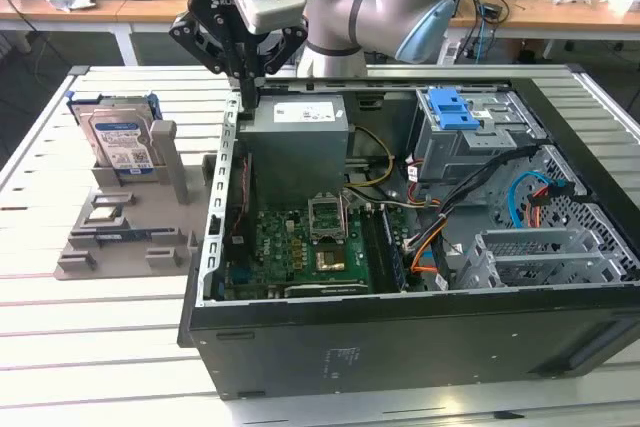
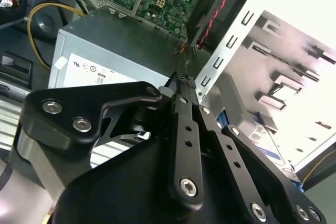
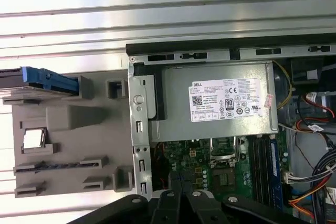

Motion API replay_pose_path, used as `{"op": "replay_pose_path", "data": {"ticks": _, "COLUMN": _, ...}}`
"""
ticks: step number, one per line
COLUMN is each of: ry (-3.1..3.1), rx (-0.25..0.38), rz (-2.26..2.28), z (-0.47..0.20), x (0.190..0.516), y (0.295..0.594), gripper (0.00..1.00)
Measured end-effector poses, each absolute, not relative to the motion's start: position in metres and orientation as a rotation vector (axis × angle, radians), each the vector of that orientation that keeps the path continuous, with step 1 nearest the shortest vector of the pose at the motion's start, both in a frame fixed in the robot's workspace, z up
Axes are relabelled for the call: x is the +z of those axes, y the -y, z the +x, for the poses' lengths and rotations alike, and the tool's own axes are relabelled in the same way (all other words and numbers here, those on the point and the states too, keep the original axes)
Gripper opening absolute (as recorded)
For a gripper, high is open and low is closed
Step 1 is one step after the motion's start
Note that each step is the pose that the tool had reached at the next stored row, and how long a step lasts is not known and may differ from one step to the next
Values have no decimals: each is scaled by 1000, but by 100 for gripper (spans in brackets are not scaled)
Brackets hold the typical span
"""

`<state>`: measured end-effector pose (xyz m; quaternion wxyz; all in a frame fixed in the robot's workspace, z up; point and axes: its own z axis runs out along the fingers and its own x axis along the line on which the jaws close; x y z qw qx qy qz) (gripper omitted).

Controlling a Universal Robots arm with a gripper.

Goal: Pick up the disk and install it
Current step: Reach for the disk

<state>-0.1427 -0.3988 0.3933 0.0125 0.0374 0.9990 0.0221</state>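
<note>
The disk (image 1: 120, 140) stands upright in a grey holder (image 1: 125, 237) on the slatted table, at the exterior view's left of the open computer case (image 1: 400, 322). It is silver with a white-and-blue label and blue side rails. The first wrist view shows the disk (image 3: 39, 81) edge-on. My gripper (image 1: 246, 95) hangs over the case's back corner beside the grey power-supply box (image 1: 297, 137), apart from the disk. Its black fingers (image 2: 185, 85) meet at the tips with nothing between them.
Inside the case lie a green motherboard (image 1: 300, 247), loose cables (image 1: 430, 237) and a metal drive cage with a blue latch (image 1: 452, 107). The holder also carries a small chip (image 3: 33, 139) and a memory stick (image 3: 52, 166). Desks with clutter stand behind the table.
</note>
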Motion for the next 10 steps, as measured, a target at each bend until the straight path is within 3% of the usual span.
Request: {"op": "replay_pose_path", "data": {"ticks": 10, "ry": -3114, "rx": 69, "rz": 117, "z": -173, "x": 393, "y": 399, "gripper": 11}}
